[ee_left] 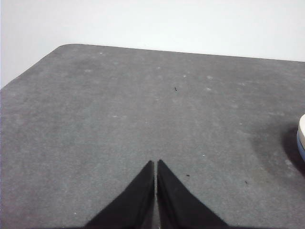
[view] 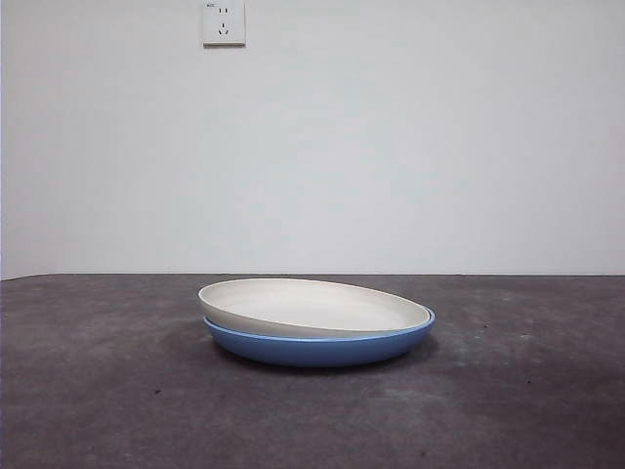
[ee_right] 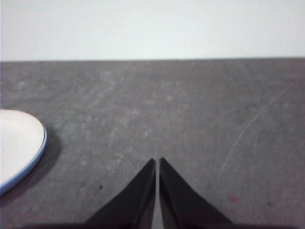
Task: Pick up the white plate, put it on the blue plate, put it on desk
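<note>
White plate stacked on blue plate; both arms clear of the stack.

The white plate (view: 311,305) sits in the blue plate (view: 322,346), tilted slightly, its left rim raised above the blue rim. The stack rests at mid-desk (view: 98,391), before a pale wall carrying a socket (view: 224,22). The left gripper (ee_left: 156,163) and right gripper (ee_right: 157,161) each hang over bare desk beside the stack, jaws clenched together, grasping nothing.

Only a tiny, blurred, unreadable mark sits on the square white plastic wall socket (view: 224,22) at the frame's upper left.
</note>
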You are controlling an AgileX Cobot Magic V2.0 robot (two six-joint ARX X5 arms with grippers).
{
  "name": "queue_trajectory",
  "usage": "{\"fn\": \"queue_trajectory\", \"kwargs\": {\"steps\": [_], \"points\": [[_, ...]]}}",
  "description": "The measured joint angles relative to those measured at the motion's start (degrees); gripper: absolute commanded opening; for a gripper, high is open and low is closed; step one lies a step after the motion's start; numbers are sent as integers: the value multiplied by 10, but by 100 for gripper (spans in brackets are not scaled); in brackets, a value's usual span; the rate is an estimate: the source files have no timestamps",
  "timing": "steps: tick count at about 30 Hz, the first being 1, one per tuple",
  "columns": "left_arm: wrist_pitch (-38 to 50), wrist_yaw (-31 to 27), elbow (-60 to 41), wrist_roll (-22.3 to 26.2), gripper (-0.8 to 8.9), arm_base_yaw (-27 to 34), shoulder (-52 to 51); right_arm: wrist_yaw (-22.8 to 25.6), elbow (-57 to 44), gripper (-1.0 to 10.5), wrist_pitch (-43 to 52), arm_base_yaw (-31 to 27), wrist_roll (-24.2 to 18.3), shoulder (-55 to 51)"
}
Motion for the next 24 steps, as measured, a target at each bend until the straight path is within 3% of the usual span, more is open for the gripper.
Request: {"fn": "queue_trajectory", "kwargs": {"steps": [24], "points": [[0,0,0,0,10,0,0,2,0,8,-19,0,2,0]]}}
